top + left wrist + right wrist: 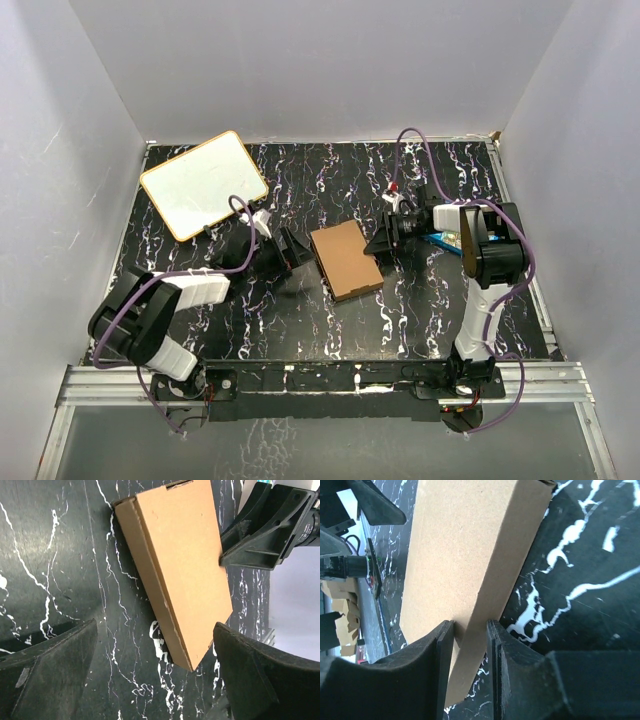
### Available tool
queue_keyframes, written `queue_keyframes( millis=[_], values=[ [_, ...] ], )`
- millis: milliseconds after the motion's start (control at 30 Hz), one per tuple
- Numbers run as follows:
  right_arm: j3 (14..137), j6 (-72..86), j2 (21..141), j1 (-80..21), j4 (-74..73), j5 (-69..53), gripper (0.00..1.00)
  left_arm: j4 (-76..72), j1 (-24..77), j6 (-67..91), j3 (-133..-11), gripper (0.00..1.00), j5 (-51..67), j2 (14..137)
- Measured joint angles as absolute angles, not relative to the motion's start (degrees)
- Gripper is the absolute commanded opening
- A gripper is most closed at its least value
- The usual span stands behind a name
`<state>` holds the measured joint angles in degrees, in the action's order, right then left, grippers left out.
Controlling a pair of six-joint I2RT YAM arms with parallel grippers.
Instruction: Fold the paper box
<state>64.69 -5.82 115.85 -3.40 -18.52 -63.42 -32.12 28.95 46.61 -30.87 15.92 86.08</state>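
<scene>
The paper box (345, 258) is plain brown cardboard, folded into a flat closed shape, and lies on the black marbled table (300, 320) in the middle. It also shows in the left wrist view (180, 555) and in the right wrist view (465, 550). My left gripper (295, 248) is open just left of the box, its jaws wide apart around the box's near corner without touching it (154, 627). My right gripper (383, 243) is closing on the box's right edge, which is between its jaws.
A white board with an orange rim (203, 184) lies at the back left. A blue printed box (445, 238) sits behind the right arm. White walls enclose the table on three sides. The right gripper's body (260, 530) stands close beside the box.
</scene>
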Motion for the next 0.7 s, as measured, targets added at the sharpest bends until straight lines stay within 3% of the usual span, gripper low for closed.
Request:
queue_keyframes(
  millis=[700],
  values=[
    [63.86,-2.15,115.87,-3.6,-17.32,-63.42,0.28,-48.9,33.26,64.73,-27.9,0.94,13.89,95.74]
  ],
)
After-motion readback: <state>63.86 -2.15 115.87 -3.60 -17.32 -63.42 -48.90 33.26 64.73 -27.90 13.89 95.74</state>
